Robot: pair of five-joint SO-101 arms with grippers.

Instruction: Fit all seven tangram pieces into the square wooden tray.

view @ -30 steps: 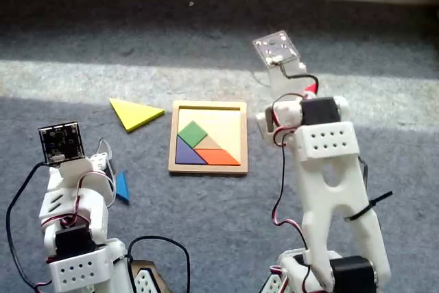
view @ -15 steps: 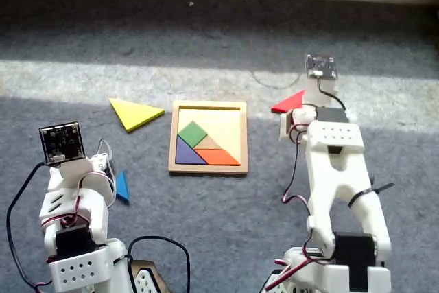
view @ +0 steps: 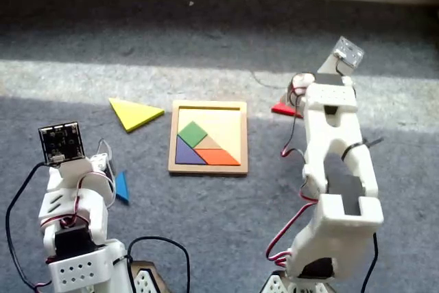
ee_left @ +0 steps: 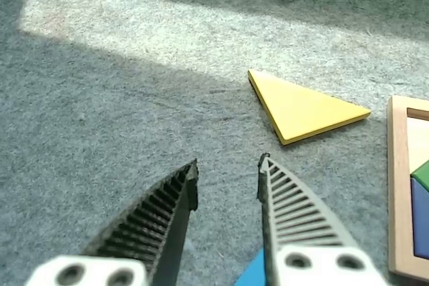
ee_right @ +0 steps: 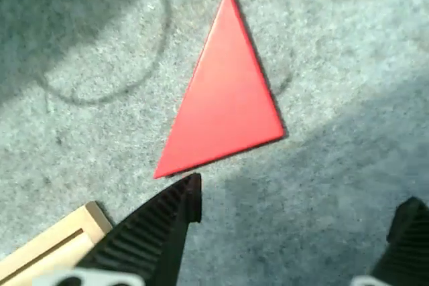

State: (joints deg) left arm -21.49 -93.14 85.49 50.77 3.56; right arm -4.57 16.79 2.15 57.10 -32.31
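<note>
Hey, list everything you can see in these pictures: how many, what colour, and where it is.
wooden tray: one, pale wood, on the grey carpet between the arms.
green piece, violet piece, orange piece, tan piece: one each, in the tray, on its side nearest the arms.
yellow triangle: one, on the carpet left of the tray, apart from it.
red triangle: one, on the carpet right of the tray.
blue piece: one, on the carpet beside the left arm.
left claw: one, black, open, over bare carpet.
right claw: one, black, open, by the red triangle.
</note>
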